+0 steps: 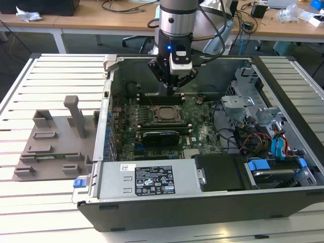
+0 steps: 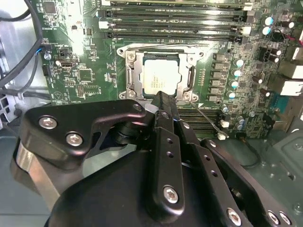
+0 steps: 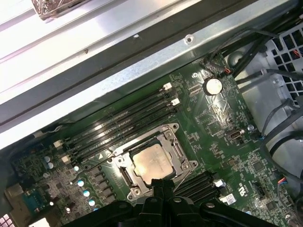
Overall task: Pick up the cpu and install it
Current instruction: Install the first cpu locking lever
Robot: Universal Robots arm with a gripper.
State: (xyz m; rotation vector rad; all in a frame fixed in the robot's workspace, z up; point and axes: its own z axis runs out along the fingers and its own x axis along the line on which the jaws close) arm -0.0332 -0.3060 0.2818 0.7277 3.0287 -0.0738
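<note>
The cpu lies flat inside the dark socket frame on the green motherboard of an open computer case. Its silver-grey top shows in both wrist views, cpu and cpu. My gripper hangs just above the socket's far edge, clear of the chip. In both wrist views the black fingertips are pressed together with nothing between them, and the gripper sits over the edge of the socket frame.
Memory slots run beside the socket. The case holds a power supply at the front, drive cages and cables on the exterior view's right. A grey fixture plate lies on the slatted table on the exterior view's left.
</note>
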